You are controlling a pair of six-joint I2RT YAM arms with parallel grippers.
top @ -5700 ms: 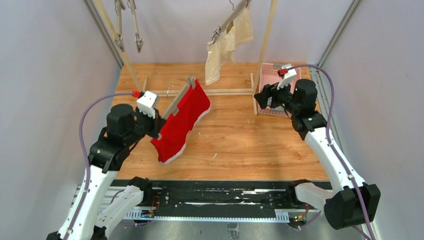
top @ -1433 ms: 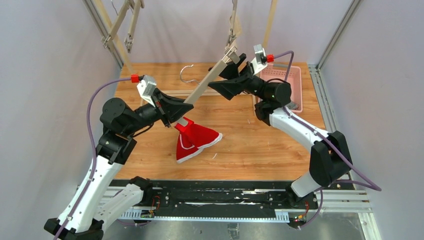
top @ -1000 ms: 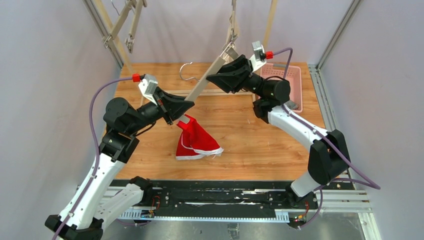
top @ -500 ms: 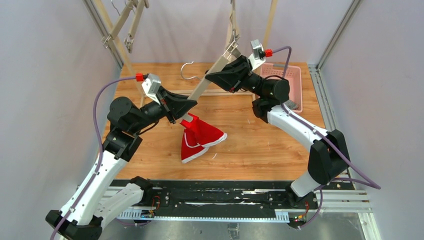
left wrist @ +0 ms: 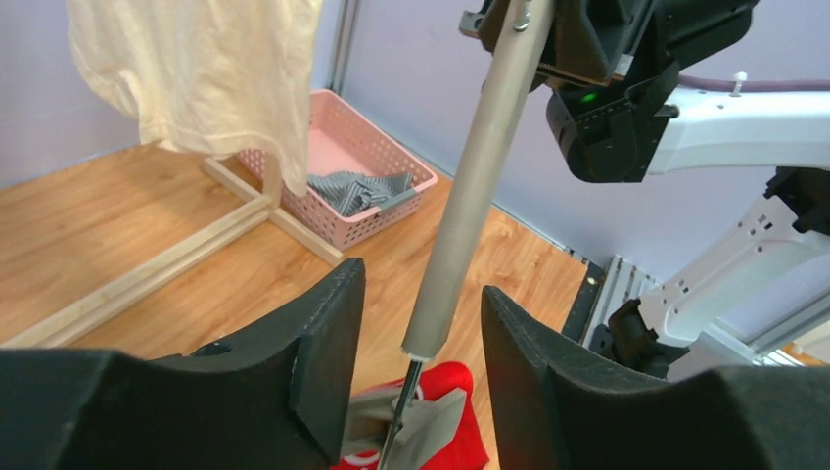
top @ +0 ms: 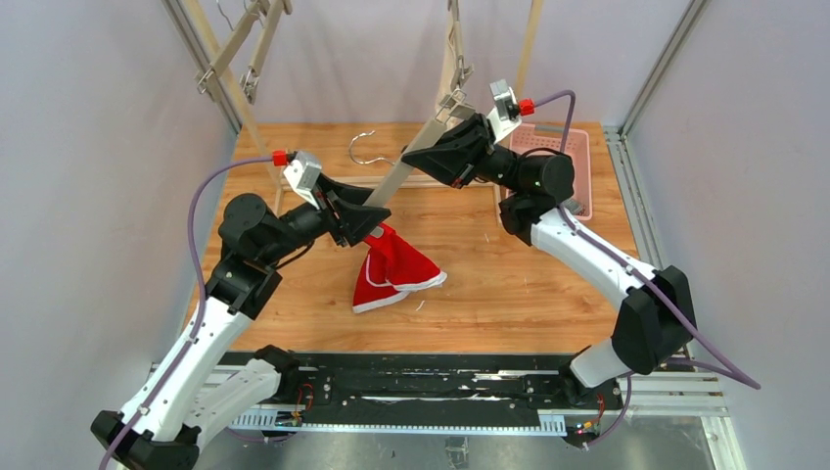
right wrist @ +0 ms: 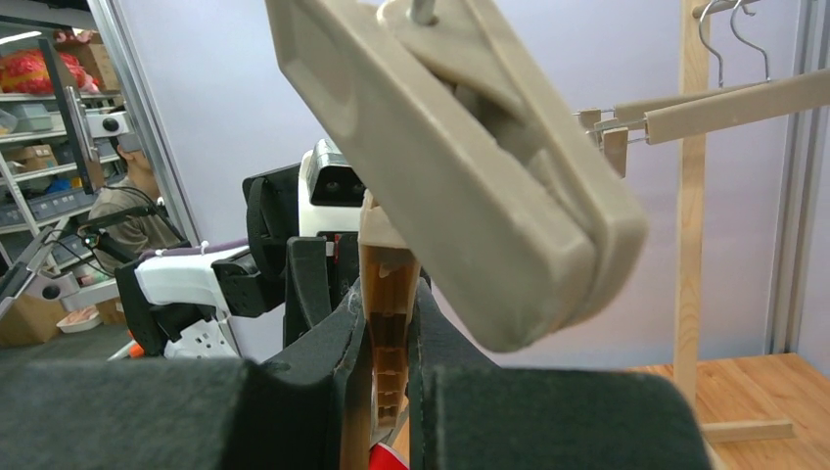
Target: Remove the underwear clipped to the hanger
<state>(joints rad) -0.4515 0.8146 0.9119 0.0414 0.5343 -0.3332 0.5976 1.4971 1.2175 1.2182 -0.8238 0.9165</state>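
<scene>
A wooden clip hanger (top: 416, 152) slants between my two arms, its hook (top: 360, 147) to the left. My right gripper (top: 411, 155) is shut on the bar (right wrist: 384, 333) just below its upper clip (right wrist: 460, 166). My left gripper (top: 375, 217) stands open around the bar's lower end (left wrist: 460, 225), with both fingers (left wrist: 323, 362) clear of it. The lower clip (left wrist: 436, 421) holds the red underwear (top: 396, 269), which hangs above the table. Cream underwear (left wrist: 215, 69) hangs from another hanger at the back. Grey underwear (left wrist: 357, 188) lies in the pink basket (left wrist: 323, 220).
The pink basket (top: 563, 157) stands at the back right beside the wooden rack's post (top: 529, 44). The rack's base rails (left wrist: 147, 269) cross the table. Two bare hangers (top: 240, 54) hang at the back left. Metal frame posts (top: 666, 59) flank the table.
My left gripper has opened and let go of the hanger's lower end. The right gripper has closed onto the bar. The red underwear has swung a little on its clip.
</scene>
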